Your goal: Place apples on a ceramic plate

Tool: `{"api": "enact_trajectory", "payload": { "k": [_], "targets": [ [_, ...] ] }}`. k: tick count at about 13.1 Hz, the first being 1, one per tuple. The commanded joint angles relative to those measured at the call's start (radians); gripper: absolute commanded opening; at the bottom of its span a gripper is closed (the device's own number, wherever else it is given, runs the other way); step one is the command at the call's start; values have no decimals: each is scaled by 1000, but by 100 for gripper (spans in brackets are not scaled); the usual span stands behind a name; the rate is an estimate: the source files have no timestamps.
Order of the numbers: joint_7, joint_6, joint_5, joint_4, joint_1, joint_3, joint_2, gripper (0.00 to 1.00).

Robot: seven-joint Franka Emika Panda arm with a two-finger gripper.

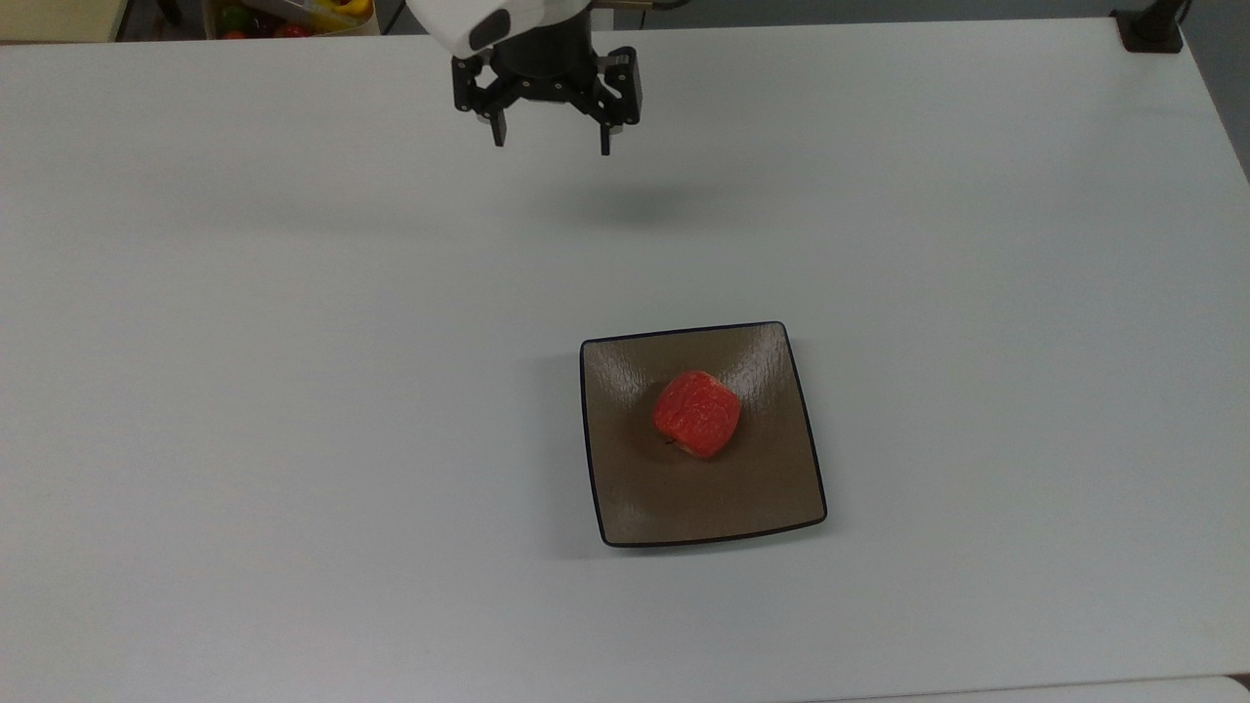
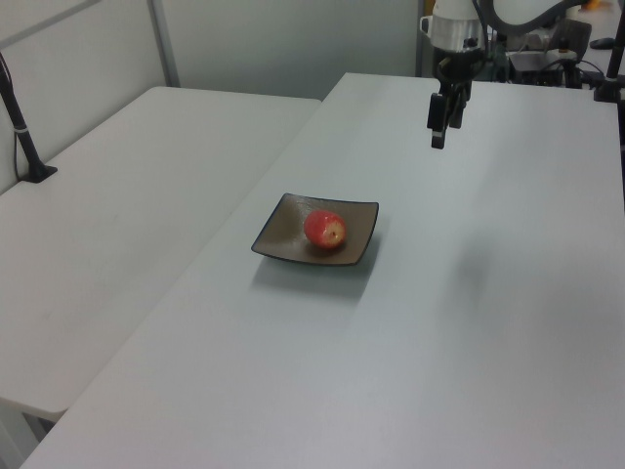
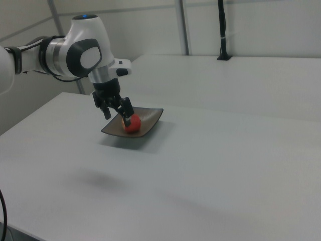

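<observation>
Since the apple [image 1: 696, 414] already lies on the ceramic plate [image 1: 625, 488], a little toward the top view's upper left of the plate's middle, the placing step looks finished and what remains, by my judgement, is only for the arm to clear away and come to rest. The gripper [image 1: 551, 144] hangs over the bare white table [image 1: 244, 391] near its far edge in the top view, well apart from the plate, with its two fingers spread wide and nothing between them. In the right view the gripper [image 3: 116, 112] overlaps the plate only by line of sight; the top and left views show it apart. No further grasp seems called for; the next move needs merely a clean withdrawal that leaves the plate undisturbed. The apple is small and red with pale speckled streaks, and in the left view the apple [image 2: 325, 229] shows a yellowish patch toward the left view's right. The plate is square, glossy brown, thinly rimmed in black, with rounded corners, far larger than the fruit.
</observation>
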Motion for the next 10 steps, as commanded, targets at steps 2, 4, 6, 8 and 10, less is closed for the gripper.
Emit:
{"api": "enact_trajectory", "payload": {
  "k": [2,4,6,8,10],
  "targets": [
    [-53,-8,13,-36,-37,1,-55,100],
    [-55,-10,12,-32,-44,3,-59,100],
    [-70,-10,6,-33,-46,3,-59,100],
    [-122,-13,6,-33,-57,3,-59,100],
    [-121,-14,6,-33,-57,4,-59,100]
  ]
}}
